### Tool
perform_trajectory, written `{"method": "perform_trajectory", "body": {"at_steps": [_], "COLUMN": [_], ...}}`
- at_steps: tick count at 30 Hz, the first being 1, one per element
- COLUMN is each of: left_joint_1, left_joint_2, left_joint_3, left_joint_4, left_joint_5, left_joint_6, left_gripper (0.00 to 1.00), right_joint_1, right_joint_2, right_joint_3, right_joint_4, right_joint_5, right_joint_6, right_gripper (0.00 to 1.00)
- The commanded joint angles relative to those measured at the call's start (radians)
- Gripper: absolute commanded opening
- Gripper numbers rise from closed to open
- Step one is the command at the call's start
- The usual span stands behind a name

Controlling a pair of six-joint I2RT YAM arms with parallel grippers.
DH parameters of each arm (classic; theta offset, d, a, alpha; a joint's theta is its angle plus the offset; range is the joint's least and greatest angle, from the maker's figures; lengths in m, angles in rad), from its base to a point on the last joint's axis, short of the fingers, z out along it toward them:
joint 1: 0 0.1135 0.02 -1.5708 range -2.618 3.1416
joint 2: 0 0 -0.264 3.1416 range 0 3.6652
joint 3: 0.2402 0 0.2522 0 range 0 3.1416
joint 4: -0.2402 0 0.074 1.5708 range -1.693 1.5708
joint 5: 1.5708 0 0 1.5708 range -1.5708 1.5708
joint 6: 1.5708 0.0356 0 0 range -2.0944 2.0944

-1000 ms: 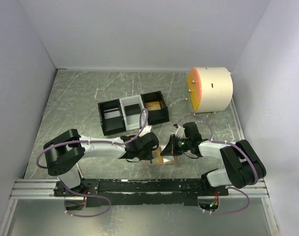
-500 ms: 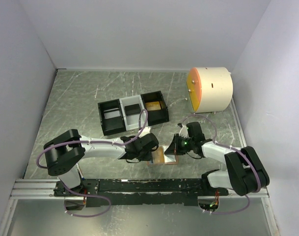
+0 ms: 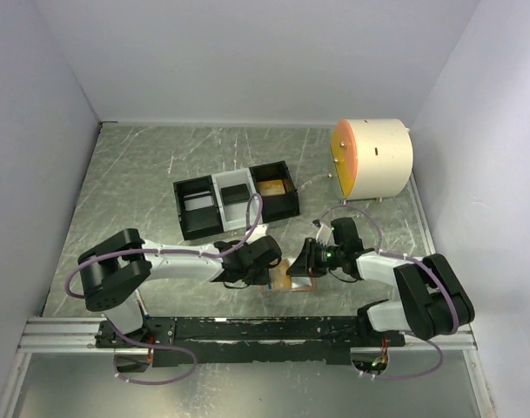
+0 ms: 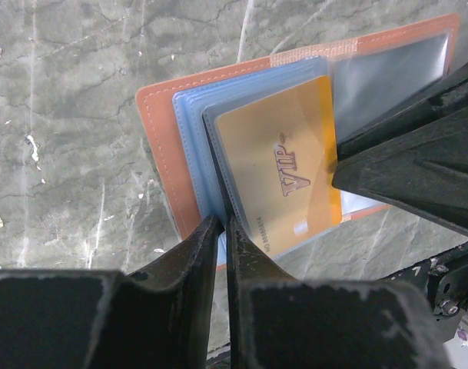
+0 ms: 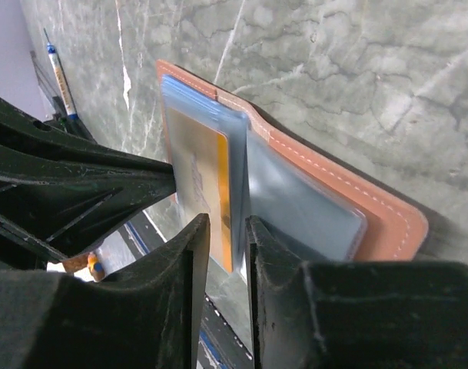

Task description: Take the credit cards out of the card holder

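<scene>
Lying open, salmon card holder (image 4: 160, 146), gold VIP card (image 4: 283, 165)

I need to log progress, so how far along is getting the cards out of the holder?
Done: the holder lies open, and the tray holds what look like three cards. In hand: the left gripper pinches the blue pockets while the right gripper straddles the edge of the gold VIP card. Left: that card is still sleeved; whether more remain is hidden.

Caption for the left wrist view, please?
Left hand pinches the open card holder by its blue pocket edge while the right hand straddles the gold VIP card.
</scene>
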Motion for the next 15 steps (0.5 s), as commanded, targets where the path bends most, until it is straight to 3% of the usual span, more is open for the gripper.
{"method": "perform_trajectory", "body": {"at_steps": [1, 7, 12, 15], "left_joint_1": [-0.007, -0.007, -0.007, -0.007], "left_joint_2": [0.058, 0.068, 0.073, 0.075], "left_joint_3": [-0.015, 0.0, 0.004, 0.004], "left_joint_4": [-0.128, -0.138, -0.144, -0.153], "left_joint_5": [-0.024, -0.024, -0.026, -0.033], "left_joint_6": [0.022, 0.024, 0.02, 0.018], "left_gripper": [0.2, 0.2, 0.2, 0.2], "right_joint_1": [0.009, 0.049, 0.049, 0.043], "right_joint_2": [0.056, 0.136, 0.098, 0.057], "right_joint_3": [-0.008, -0.01, -0.007, 0.017], "right_joint_4": [0.091, 0.186, 0.163, 0.074], "right_joint_5": [-0.059, -0.082, -0.019, 0.051], "right_joint_6": [0.008, 0.043, 0.063, 0.027], "right_gripper": [0.27, 0.25, 0.0, 0.0]}}
